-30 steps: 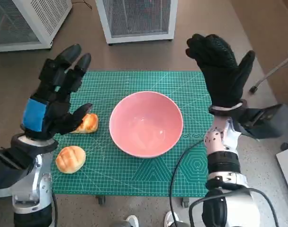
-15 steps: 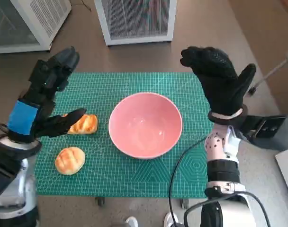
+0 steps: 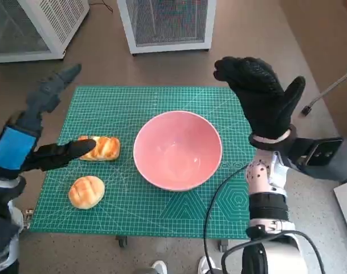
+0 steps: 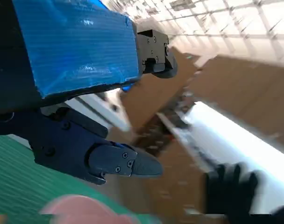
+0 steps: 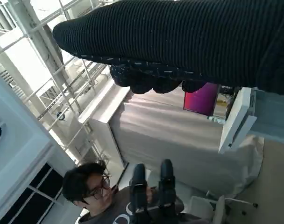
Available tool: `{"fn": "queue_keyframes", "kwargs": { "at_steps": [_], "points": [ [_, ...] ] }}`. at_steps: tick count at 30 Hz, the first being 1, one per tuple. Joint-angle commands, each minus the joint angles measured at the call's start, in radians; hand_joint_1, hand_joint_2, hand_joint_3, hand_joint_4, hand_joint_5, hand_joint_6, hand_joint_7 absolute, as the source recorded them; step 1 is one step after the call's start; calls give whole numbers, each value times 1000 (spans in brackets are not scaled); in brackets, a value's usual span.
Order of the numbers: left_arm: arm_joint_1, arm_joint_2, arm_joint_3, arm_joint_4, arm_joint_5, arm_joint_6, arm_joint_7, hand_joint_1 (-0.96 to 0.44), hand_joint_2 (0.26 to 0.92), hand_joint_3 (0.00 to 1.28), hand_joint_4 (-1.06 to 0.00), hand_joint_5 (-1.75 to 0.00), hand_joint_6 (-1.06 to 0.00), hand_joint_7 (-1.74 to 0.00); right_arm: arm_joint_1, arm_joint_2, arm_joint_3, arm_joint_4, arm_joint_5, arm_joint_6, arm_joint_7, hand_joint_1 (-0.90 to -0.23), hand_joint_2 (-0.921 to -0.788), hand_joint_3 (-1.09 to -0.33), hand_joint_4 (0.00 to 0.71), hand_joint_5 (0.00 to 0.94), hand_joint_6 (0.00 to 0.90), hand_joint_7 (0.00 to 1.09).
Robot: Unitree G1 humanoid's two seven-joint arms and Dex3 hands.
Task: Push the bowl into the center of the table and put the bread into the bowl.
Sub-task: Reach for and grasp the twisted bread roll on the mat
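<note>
The bowl sits at about the middle of the green mat, so you may judge the push step as good as done; the bread remains outside it. The long loaf lies just to the left of the bowl, close to its rim but not touching, with its long axis running toward the bowl. The round bun lies further out from the bowl, nearer the robot, well apart from the rim.

Your left hand is the nearer one: it hangs on the far side of the loaf from the bowl, fingers spread and holding nothing, its thumb pointing along the loaf's axis and overlapping the loaf's outer end; contact cannot be confirmed. The loaf therefore lies between that hand and the bowl.

Your right hand is raised on the opposite side of the bowl, fingers apart and empty, well apart from both pieces.
</note>
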Motion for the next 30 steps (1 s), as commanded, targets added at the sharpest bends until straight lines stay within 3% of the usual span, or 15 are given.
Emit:
{"fn": "queue_keyframes", "kwargs": {
  "at_steps": [1, 7, 10, 20, 30],
  "points": [
    [18, 113, -41, -96, 160, 201, -65, -436, 842, 22, -177, -2, -67, -338, 33, -9, 3, 24, -12, -7, -15, -477, -921, -408, 376, 1, 583, 17],
    [-11, 172, -156, -59, 297, 327, -124, -266, 760, 2, -180, -1, -242, -163, 39, -10, 4, 30, -4, -3, -12, -469, -921, -402, 373, 0, 582, 15],
    [-30, 188, -203, -27, 336, 355, -147, -263, 751, 2, -178, 0, -291, -121, 42, -10, 6, 27, -1, -2, -6, -467, -921, -399, 373, 0, 580, 14],
    [-98, 175, -329, 125, 464, 344, -123, -291, 752, 2, -174, 0, -329, -72, 34, -10, 6, 59, 8, -21, 48, -466, -921, -447, 370, 0, 579, 11],
    [-185, 125, -422, 303, 499, 343, -121, -184, 755, 2, -185, -2, -334, -43, 23, -11, -1, 95, 13, -47, 90, -463, -921, -452, 376, 3, 580, 9]
  ]
}}
